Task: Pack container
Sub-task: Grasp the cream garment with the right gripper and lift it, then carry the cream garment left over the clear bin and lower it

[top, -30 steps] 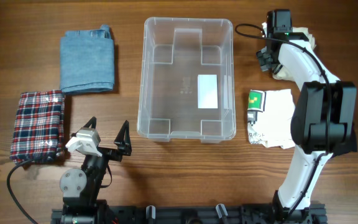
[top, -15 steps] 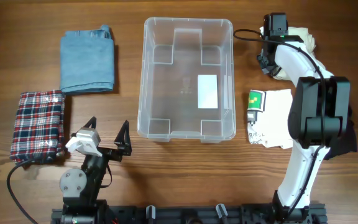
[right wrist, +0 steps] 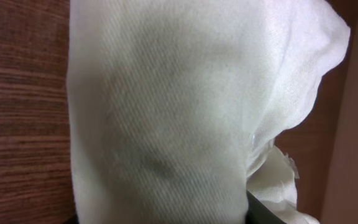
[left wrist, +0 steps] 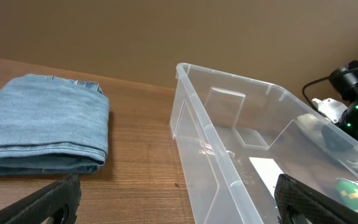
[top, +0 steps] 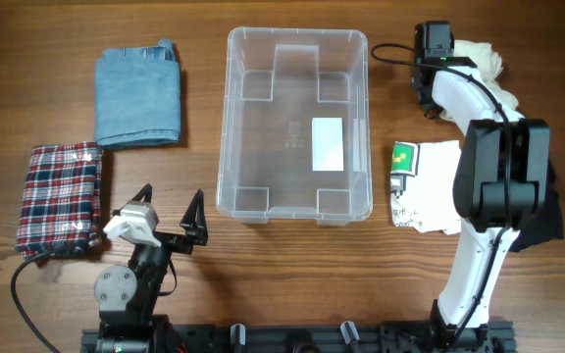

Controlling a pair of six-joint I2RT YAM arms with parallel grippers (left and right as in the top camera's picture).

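The clear plastic container (top: pixel 297 34) stands mid-table with only a white label on its base. Its near wall (left wrist: pixel 229 73) fills the right of the left wrist view. My left gripper (top: pixel 173 198) is held above the table at the front left, open with nothing between its fingers (left wrist: pixel 48 202). My right gripper (top: pixel 456 61) is at the back right, past the container's corner, down on a crumpled white cloth (top: pixel 484 57). In the right wrist view the white cloth (right wrist: pixel 166 112) fills the frame and bulges between the jaws, with a dark finger (right wrist: pixel 272 211) pressed against its side.
Folded blue denim (top: pixel 137 96) lies back left, and shows as denim (left wrist: pixel 42 121) in the left wrist view. A folded plaid cloth (top: pixel 59 199) lies at the left edge. A folded white cloth with a green print (top: pixel 425 186) and a dark item (top: pixel 552 211) lie right of the container.
The right arm came down a little onto the white cloth and its jaws closed in on it. The left arm has not moved.
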